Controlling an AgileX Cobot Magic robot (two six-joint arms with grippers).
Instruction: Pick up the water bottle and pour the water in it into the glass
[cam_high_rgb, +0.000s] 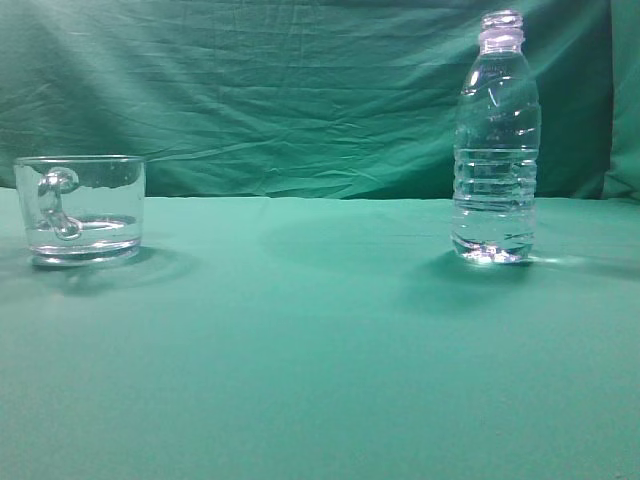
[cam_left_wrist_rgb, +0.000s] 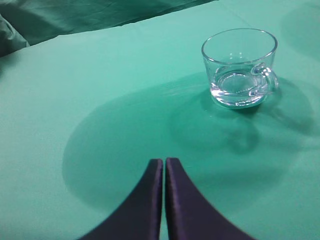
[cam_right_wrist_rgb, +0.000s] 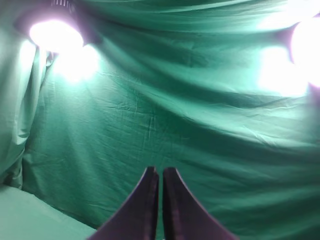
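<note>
The water bottle (cam_high_rgb: 496, 140) stands upright on the right of the green table, uncapped, with clear water in it. The glass (cam_high_rgb: 82, 208) stands at the left with its looped handle toward the camera; it also shows in the left wrist view (cam_left_wrist_rgb: 240, 67), upright, with its handle to the right. My left gripper (cam_left_wrist_rgb: 164, 162) is shut and empty above the cloth, short of the glass. My right gripper (cam_right_wrist_rgb: 160, 172) is shut and empty, raised and facing the green backdrop. Neither gripper shows in the exterior view.
The green cloth table (cam_high_rgb: 320, 350) stretches between the glass and the bottle. A wrinkled green backdrop (cam_high_rgb: 280, 90) hangs behind. Two bright lamps (cam_right_wrist_rgb: 55, 35) glare in the right wrist view.
</note>
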